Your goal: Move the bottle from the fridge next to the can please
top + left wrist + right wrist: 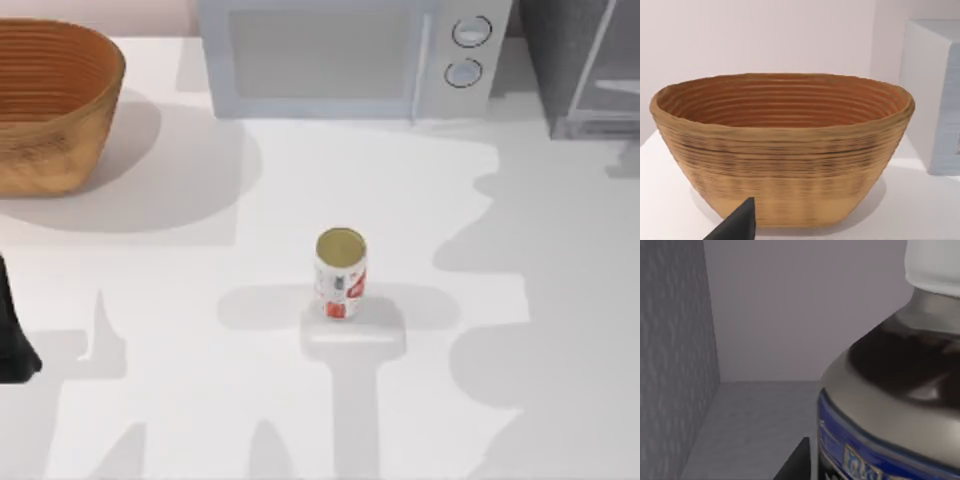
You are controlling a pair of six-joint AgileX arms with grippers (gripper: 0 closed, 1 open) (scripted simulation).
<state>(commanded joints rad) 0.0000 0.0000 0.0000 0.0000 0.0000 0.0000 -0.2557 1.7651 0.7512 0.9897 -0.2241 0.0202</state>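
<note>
Glossy round-shouldered bottle (900,405) inside matte grey fridge (675,365)

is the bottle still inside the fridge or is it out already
Inside. The right wrist view shows the bottle upright on the fridge floor, grey walls around it; the can stands alone on the table.

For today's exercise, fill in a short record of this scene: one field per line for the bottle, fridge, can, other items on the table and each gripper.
bottle: upright inside the fridge, white cap on, close to the right wrist camera
fridge: far right corner of the table
can: upright, mid-table, gold top
microwave: far edge, door closed
basket: wicker, far left
left gripper: facing the basket
right gripper: inside the fridge beside the bottle
</note>
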